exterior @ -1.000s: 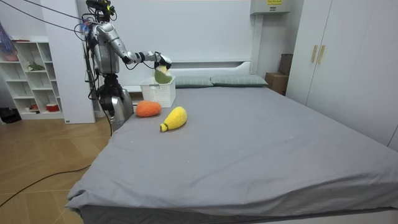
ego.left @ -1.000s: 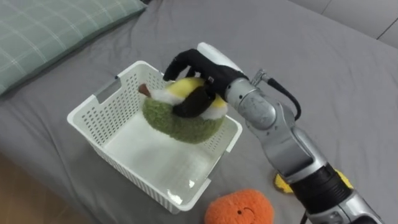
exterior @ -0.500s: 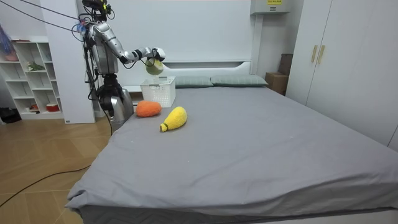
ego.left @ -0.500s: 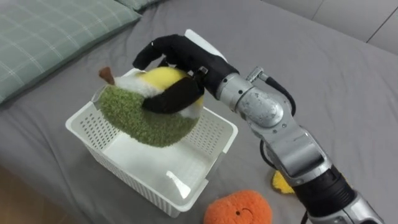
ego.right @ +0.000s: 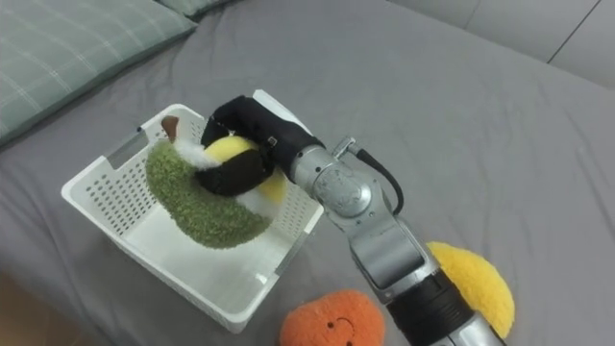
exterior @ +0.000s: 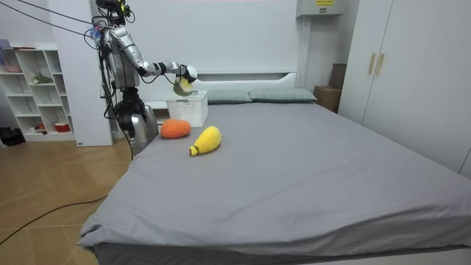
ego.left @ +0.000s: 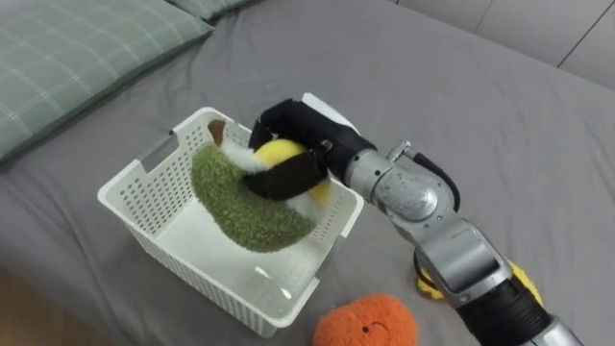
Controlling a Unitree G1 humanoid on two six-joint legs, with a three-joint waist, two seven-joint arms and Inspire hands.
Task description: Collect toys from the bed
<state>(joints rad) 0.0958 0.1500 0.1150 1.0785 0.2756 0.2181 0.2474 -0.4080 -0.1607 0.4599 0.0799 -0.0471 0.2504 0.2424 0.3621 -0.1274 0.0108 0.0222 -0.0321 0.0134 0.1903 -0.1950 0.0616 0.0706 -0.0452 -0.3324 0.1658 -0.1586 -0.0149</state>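
Note:
My right hand (ego.left: 293,144) is shut on a green and yellow plush toy (ego.left: 240,202) with a brown stem, thumb and fingers curled round its yellow middle. The toy hangs tilted over the white plastic basket (ego.left: 135,216), its green lower edge inside the basket's far right part. In the right eye view the same hand (ego.right: 252,144) holds the toy (ego.right: 197,211) above the basket (ego.right: 96,197). An orange plush (ego.left: 370,322) lies on the grey bed just in front of the basket. A yellow plush (ego.right: 471,274) lies to its right, partly behind my forearm.
A green checked pillow (ego.left: 77,48) lies left of the basket at the head of the bed. In the room view I stand at the bed's corner beside the basket (exterior: 187,110), with a white shelf (exterior: 33,88) behind me and wardrobes (exterior: 412,73) across the room.
Half a second ago the toy was held high over the basket's left part; now it has come down and right, its lower edge inside the basket.

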